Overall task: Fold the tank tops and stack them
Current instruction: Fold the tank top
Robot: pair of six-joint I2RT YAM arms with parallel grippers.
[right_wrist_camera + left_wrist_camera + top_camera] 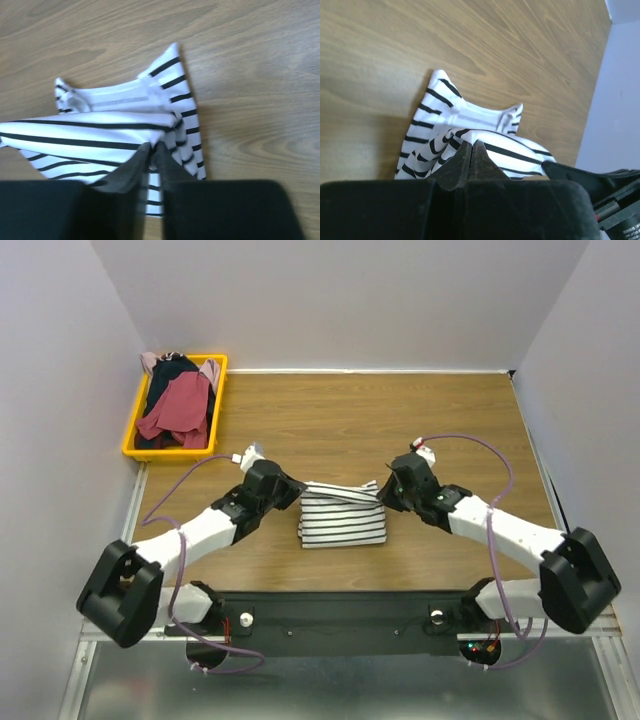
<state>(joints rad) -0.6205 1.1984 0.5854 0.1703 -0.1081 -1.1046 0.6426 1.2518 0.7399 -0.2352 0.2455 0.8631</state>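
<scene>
The white tank top with thin black stripes (343, 522) lies partly folded on the wooden table between my two arms. Its far layer is lifted and stretched taut between the grippers. My left gripper (299, 487) is shut on the left end of that raised fold; in the left wrist view its fingertips (472, 143) pinch the striped cloth (445, 107). My right gripper (383, 495) holds the right end, its tips (155, 146) nipping the cloth (100, 130) with only a sliver of gap. Other tank tops, dark red (180, 405), navy (166, 376) and pale pink (150, 362), sit in a bin.
A yellow bin (130, 432) stands at the far left corner of the table (470, 420), against the left wall. White walls close in the left, back and right sides. A black rail (340, 605) carrying the arm bases runs along the near edge.
</scene>
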